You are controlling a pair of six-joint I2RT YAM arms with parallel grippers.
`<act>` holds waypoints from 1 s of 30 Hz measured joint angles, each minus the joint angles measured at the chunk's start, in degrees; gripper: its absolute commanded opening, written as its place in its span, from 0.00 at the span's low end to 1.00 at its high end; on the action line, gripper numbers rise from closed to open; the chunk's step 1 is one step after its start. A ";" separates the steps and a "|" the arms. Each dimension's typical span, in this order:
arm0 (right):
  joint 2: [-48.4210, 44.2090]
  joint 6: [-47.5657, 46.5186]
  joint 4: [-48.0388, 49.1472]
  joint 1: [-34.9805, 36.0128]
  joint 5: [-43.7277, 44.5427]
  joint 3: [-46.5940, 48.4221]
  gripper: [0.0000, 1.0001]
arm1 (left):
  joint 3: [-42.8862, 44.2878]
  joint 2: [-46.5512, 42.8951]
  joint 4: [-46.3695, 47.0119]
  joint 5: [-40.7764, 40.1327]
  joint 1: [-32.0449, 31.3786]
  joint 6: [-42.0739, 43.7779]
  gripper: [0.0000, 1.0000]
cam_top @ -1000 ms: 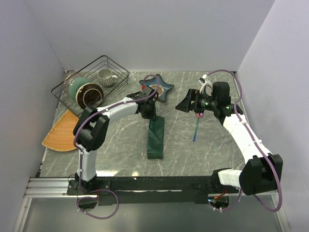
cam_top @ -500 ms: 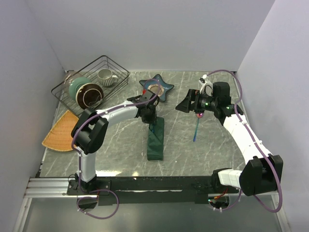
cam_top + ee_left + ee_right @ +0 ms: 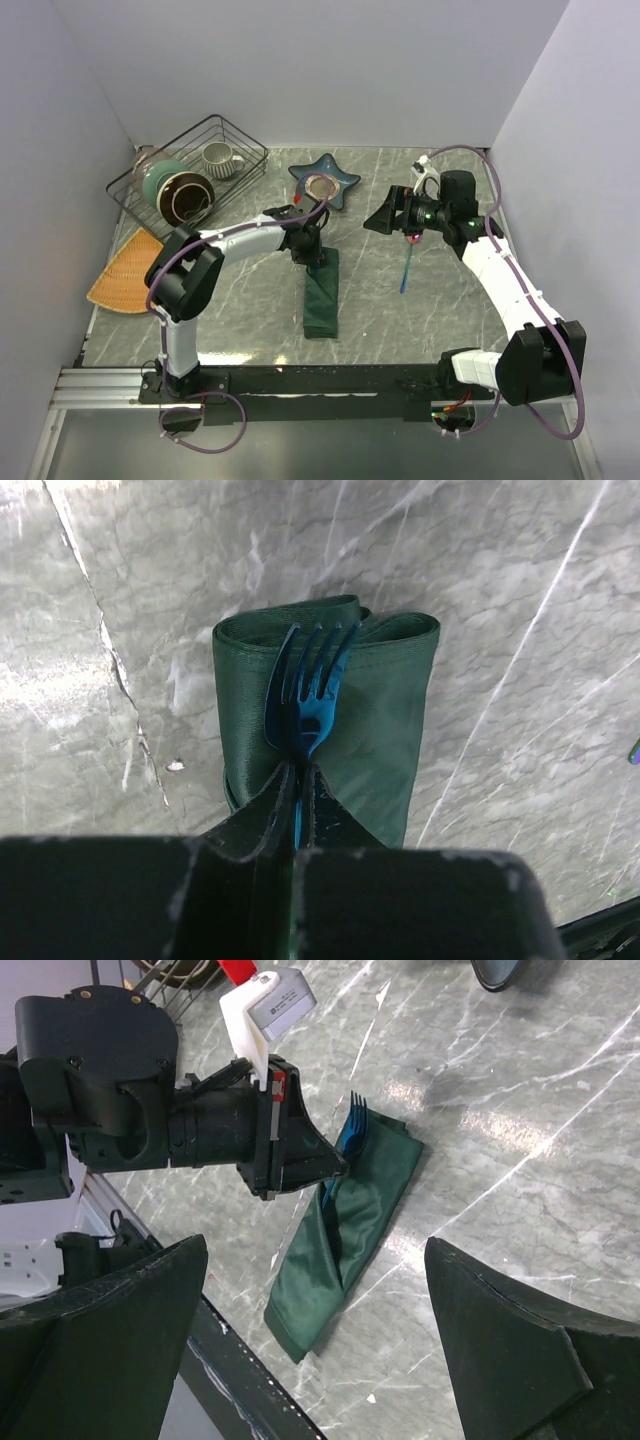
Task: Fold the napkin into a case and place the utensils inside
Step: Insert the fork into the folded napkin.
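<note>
Currently the left gripper (image 3: 298, 780) pinches the blue fork (image 3: 305, 695) with its jaws nearly closed, the tines lying over the rolled end of the folded green napkin (image 3: 385, 730) at mid-table. The right gripper (image 3: 385, 217) hangs wide apart and empty near the second utensil (image 3: 405, 268). Letting go here could leave the fork resting on top rather than tucked in — I cannot tell whether it sits under a layer — and any sideways drag could pull the folds loose.

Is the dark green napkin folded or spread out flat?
Folded. The napkin lies as a narrow, long strip, and the left wrist view shows doubled layers curling over at its far end.
</note>
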 measured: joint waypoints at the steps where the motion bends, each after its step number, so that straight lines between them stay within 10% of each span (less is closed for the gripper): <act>1: -0.02 0.00 0.13 0.00 0.02 -0.24 0.98 | -0.20 -0.07 0.07 0.02 0.00 -0.04 0.07; 21: 0.00 -3.93 -2.36 0.00 7.04 -2.56 0.96 | -3.10 -3.89 -0.83 0.42 -1.29 -1.01 0.46; 30: 4.24 -5.95 -5.03 -1.53 14.71 -2.56 0.94 | -0.42 -15.21 1.70 3.02 1.42 13.79 0.41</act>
